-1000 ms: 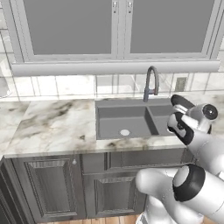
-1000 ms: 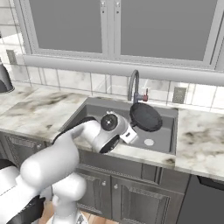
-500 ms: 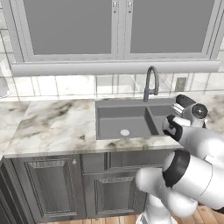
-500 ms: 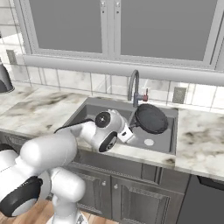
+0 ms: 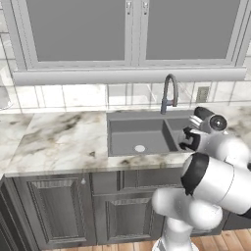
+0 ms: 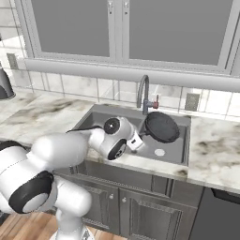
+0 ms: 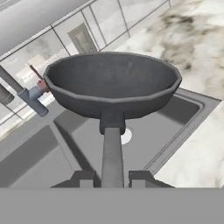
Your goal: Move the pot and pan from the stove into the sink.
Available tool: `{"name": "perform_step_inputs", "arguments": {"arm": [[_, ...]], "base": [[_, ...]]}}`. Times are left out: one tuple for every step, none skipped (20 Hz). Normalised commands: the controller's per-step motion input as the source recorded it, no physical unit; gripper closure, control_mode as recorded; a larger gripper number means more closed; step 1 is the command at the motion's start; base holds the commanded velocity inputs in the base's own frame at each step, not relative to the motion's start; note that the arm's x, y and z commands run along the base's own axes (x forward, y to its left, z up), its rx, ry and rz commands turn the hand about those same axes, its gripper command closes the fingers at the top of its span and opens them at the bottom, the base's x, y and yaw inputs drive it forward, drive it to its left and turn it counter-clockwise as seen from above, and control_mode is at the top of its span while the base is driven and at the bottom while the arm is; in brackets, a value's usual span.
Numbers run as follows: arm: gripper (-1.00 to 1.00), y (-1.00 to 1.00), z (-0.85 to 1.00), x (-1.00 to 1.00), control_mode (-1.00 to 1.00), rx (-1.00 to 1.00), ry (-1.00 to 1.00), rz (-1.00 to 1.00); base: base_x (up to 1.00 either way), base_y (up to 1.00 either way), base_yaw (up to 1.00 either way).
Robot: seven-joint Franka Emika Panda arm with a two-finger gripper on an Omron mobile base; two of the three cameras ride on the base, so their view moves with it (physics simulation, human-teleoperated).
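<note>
Pan (image 7: 111,85) hangs tilted over the right basin of the sink (image 6: 180,154), its handle clamped in the closed hand (image 7: 112,177), poised for lowering.

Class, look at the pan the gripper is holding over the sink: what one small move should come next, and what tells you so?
Probably lower it. The gripper is shut on the pan's handle, and the pan hangs above the drain in the sink's right basin, apparently clear of the floor. Lowering before letting go should avoid a drop.
</note>
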Motion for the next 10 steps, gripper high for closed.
{"name": "perform_step_inputs", "arguments": {"arm": [[1.0, -0.09, -0.07, 0.39, -1.0, 0.0, 0.07, 0.0], [1.0, -0.14, -0.05, 0.42, -1.0, 0.0, 0.08, 0.0], [1.0, -0.17, -0.06, 0.43, -1.0, 0.0, 0.08, 0.0], [1.0, -0.2, -0.06, 0.43, -1.0, 0.0, 0.07, 0.0], [1.0, -0.22, -0.1, 0.41, -1.0, 0.01, 0.07, 0.0], [1.0, -0.24, -0.14, 0.39, -1.0, 0.0, 0.07, 0.0], [1.0, -0.26, -0.15, 0.37, -1.0, 0.0, 0.07, 0.0], [1.0, -0.27, -0.18, 0.36, -1.0, 0.0, 0.07, 0.0], [1.0, -0.28, -0.19, 0.36, -1.0, 0.0, 0.07, 0.0], [1.0, -0.29, -0.2, 0.4, -1.0, 0.0, 0.08, 0.0]], "base": [[0.0, 0.0, 0.0], [0.0, 0.0, 0.0], [0.0, 0.0, 0.0], [0.0, 0.0, 0.0], [0.0, 0.0, 0.0], [0.0, 0.0, 0.0], [0.0, 0.0, 0.0], [0.0, 0.0, 0.0], [0.0, 0.0, 0.0], [0.0, 0.0, 0.0]]}}
